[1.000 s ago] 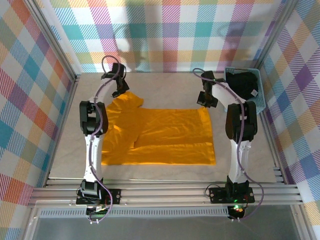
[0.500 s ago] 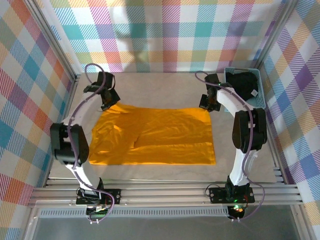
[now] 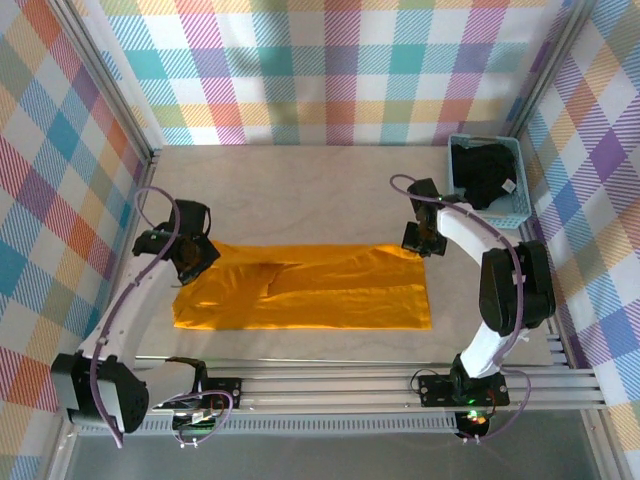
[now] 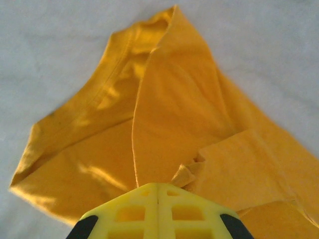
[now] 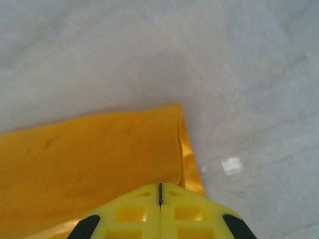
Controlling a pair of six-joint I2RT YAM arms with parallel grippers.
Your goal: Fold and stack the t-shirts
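Both jaws pinch orange tee [image 3: 300, 295]; top cam: black tee [image 3: 480, 175] in basket [image 3: 506, 213].

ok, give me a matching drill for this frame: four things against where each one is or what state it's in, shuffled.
Things:
1. orange t-shirt
2. black t-shirt
3. blue basket
4. left gripper

Places and states:
A. in the far right corner of the table
B. shut on cloth at the orange t-shirt's left end
C. bundled inside the blue basket
D. stretched across the table, doubled over

Pairs: 1-D, 2-C, 3-A, 4-B
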